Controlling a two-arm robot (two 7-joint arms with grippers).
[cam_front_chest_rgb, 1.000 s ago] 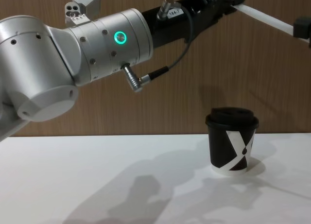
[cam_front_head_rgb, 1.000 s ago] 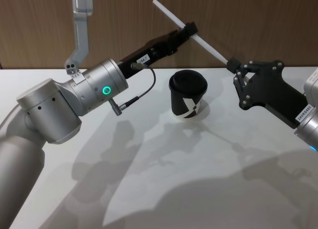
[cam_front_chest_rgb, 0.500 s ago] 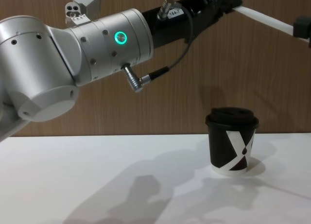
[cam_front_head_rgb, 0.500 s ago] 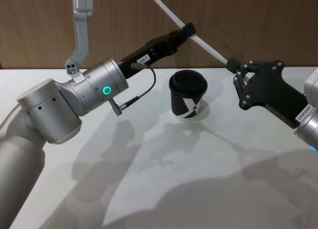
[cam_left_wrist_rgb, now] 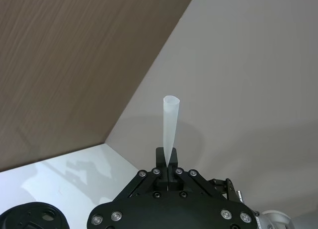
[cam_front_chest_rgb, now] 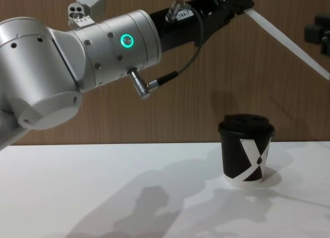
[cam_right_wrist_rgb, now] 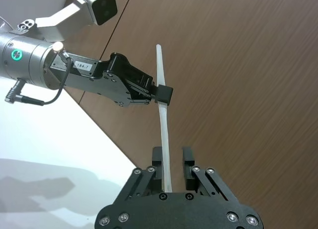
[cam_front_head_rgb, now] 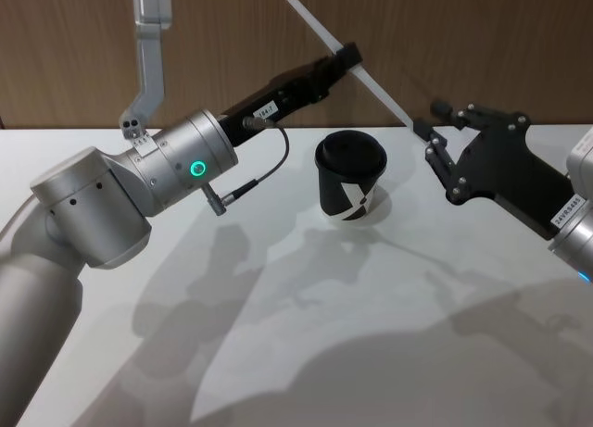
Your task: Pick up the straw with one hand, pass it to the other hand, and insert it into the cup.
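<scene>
Currently left end effector (cam_front_head_rgb: 349, 55) clamps straw (cam_front_head_rgb: 382, 95), tilted above lidded cup (cam_front_head_rgb: 350, 179) on counter (cam_front_head_rgb: 278, 334). Right end effector (cam_front_head_rgb: 429, 118) spread apart, straddling straw's lower end.

In the head view the table (cam_front_head_rgb: 306, 353) lies open across the lower half, in front of the cup (cam_front_head_rgb: 350, 179) at centre. Above the cup the straw (cam_front_head_rgb: 380, 92) slants from upper centre down to the right and bars that gap. The left gripper (cam_front_head_rgb: 348, 56) pinches its middle, and the right gripper (cam_front_head_rgb: 431, 119), fingers spread, flanks its lower end. The left arm (cam_front_head_rgb: 176, 168) crosses the left half.
</scene>
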